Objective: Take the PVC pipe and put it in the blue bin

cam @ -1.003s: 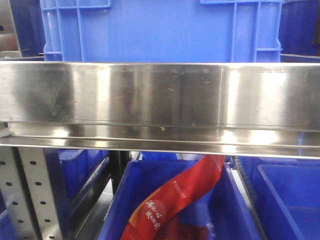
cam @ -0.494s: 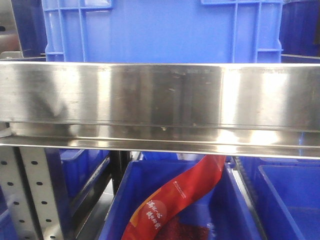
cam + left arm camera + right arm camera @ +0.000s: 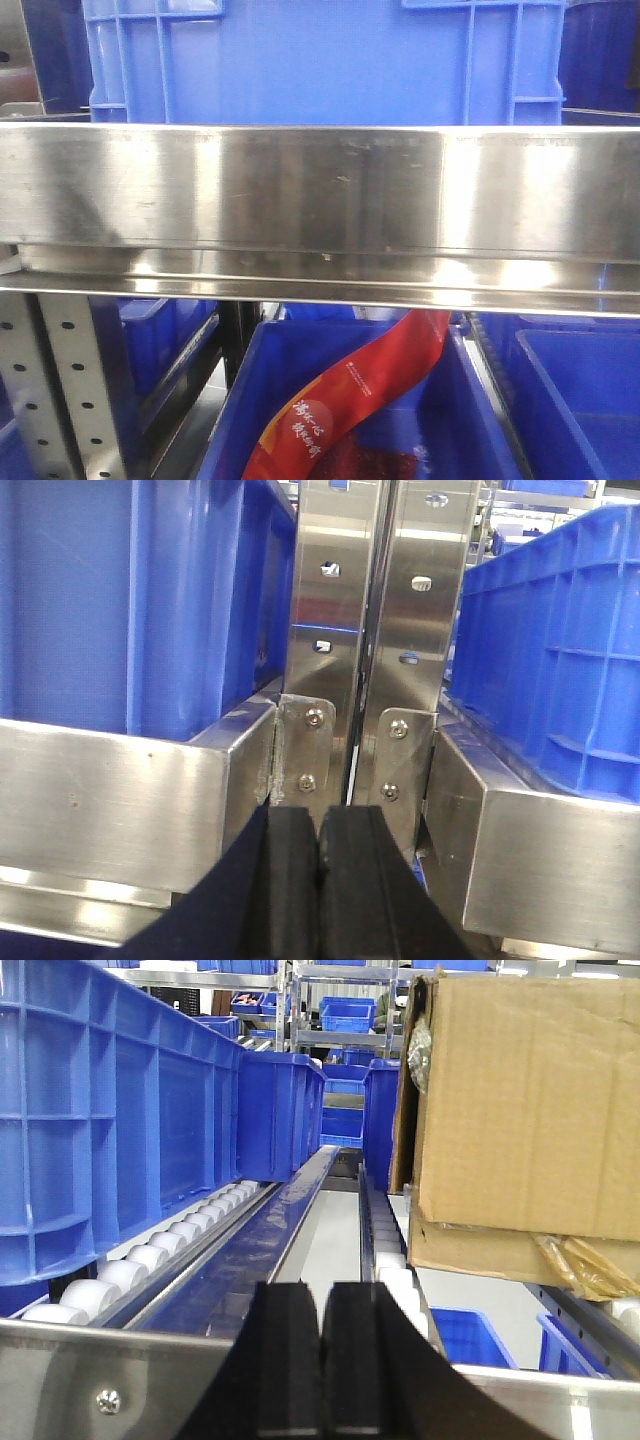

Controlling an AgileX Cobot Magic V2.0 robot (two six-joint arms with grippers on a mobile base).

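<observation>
Left pincer (image 3: 320,880) closed, empty, before steel uprights (image 3: 375,630) between blue bins (image 3: 130,600). Right pincer (image 3: 320,1360) closed, empty, facing rollers (image 3: 180,1235) beside cardboard box (image 3: 530,1100).

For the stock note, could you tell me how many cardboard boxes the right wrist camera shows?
1. A single cardboard box sits on the roller track at the right, opposite the blue bins on the left. Others may be hidden behind it.
</observation>
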